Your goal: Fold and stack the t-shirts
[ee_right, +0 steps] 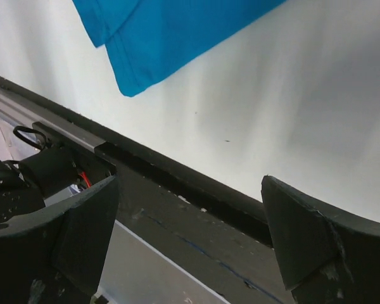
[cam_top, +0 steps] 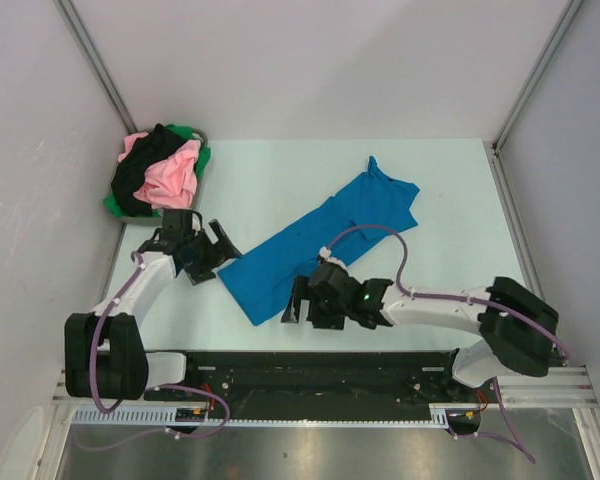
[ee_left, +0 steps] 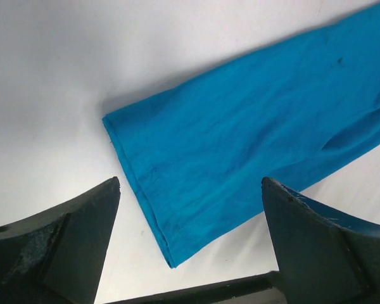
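A bright blue t-shirt (cam_top: 325,238) lies flat on the pale surface (cam_top: 280,175), folded into a long narrow strip that runs diagonally from lower centre toward the upper right of the overhead frame. Its lower end is a straight, stitched hem. Its upper end is wider and rumpled, with one peak of cloth sticking up.

The left end effector (cam_top: 218,255) sits just left of the hem end with its fingers spread wide and nothing between them. In the left wrist view, the left end effector (ee_left: 190,183) frames the blue t-shirt (ee_left: 253,133), whose hem corner shows in the gap between the two dark fingers. The cloth is lightly creased, and a fold line crosses it at right.

The right end effector (cam_top: 295,303) is at the near side of the strip, just beside its lower edge, also spread and empty. The right wrist view shows the right end effector (ee_right: 190,180) over bare surface. One corner of the blue t-shirt (ee_right: 171,38) is in the upper left of that frame, well clear of the fingers. The black base rail (ee_right: 164,171) cuts diagonally below it.

In the upper left of the overhead frame, a grey basket (cam_top: 203,137) holds a heap of pink (cam_top: 172,175), black (cam_top: 140,170) and green (cam_top: 114,205) t-shirts, well apart from the blue one. Pale panels enclose the surface on three sides.
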